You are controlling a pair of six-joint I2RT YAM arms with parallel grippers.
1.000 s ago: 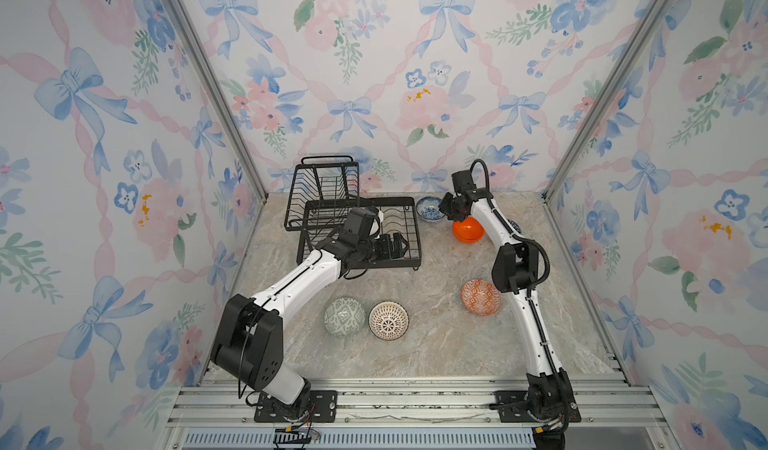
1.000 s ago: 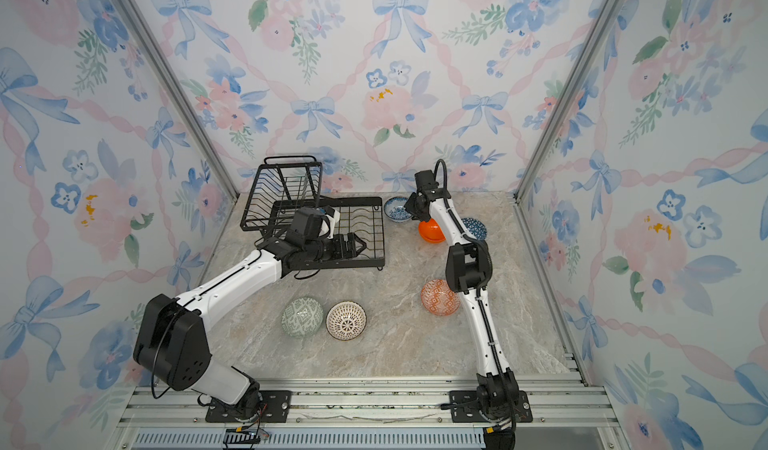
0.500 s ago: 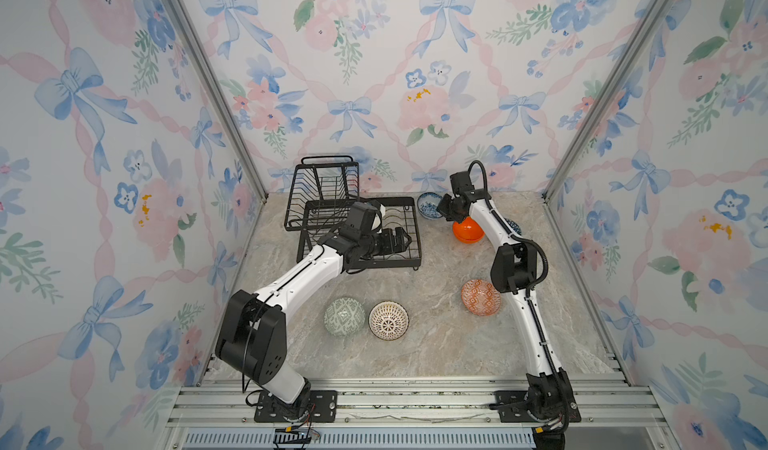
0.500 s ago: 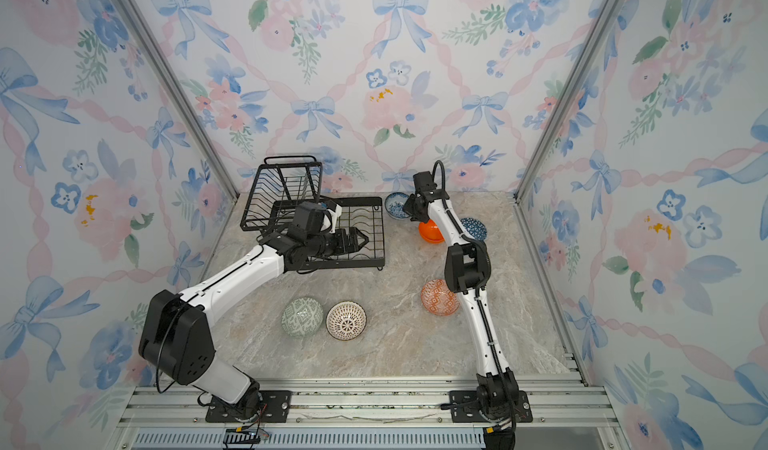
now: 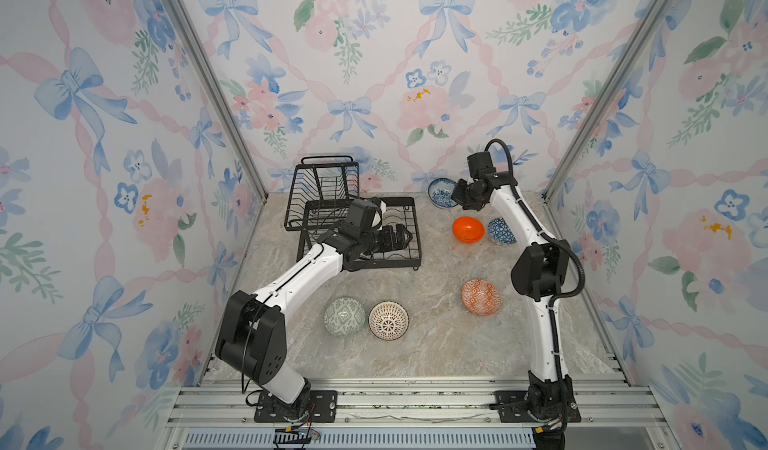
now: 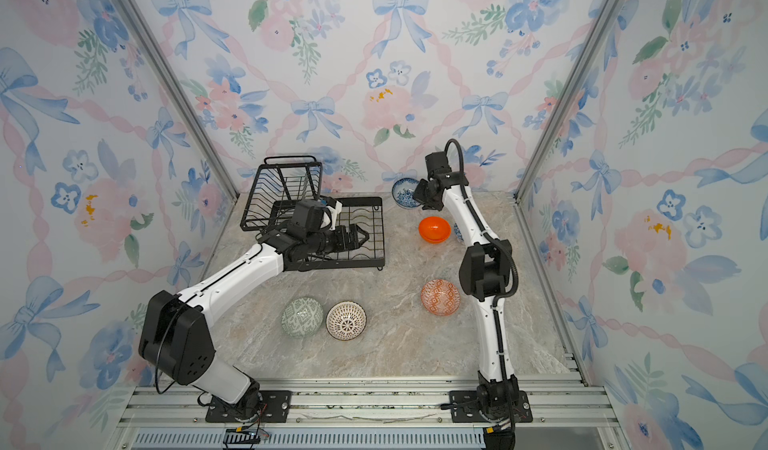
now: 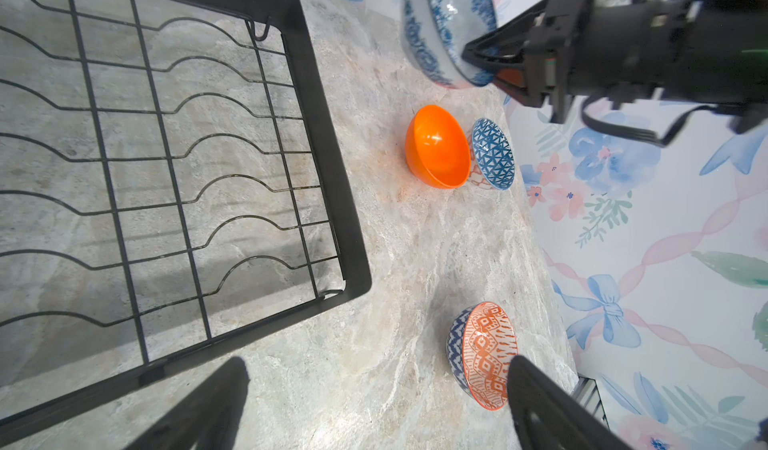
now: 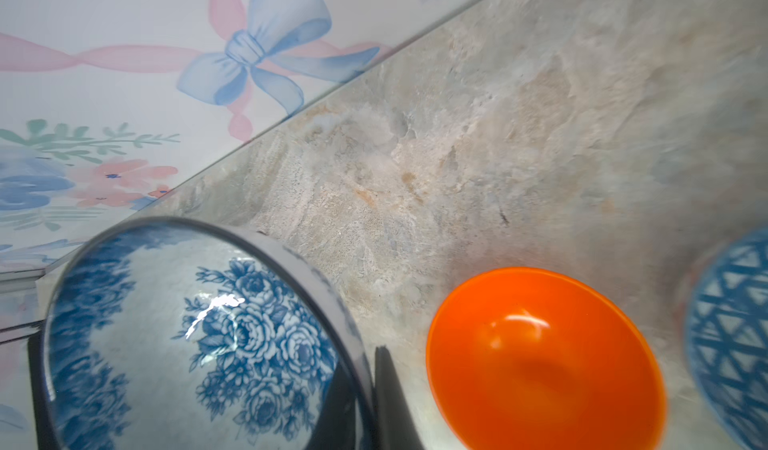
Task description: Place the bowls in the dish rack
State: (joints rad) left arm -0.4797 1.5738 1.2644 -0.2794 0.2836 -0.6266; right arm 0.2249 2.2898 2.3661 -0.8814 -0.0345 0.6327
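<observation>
The right gripper [image 5: 454, 195] is pinching the blue-and-white floral bowl [image 5: 439, 192] by its rim, tilted, just right of the dish rack [image 5: 417, 236] (no bowl is sitting in it yet). Five bowls are waiting on the table: the plain orange bowl [image 5: 468, 229] and blue geometric bowl [image 5: 500, 231] right of the rack, the rest in front. The left gripper [image 5: 401, 236], jaws spread wide, is hovering over the rack's tray and probably crowding the drop.

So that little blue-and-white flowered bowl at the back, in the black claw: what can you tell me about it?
The small round blue-and-white floral bowl looks like glossy glazed ceramic: pale inside with blue roses, blue patterning outside. It is empty, tilted, near the back wall. The right gripper is shut on its rim, one black finger outside, one inside. It seems lifted off the tabletop, though that is hard to confirm.
</observation>
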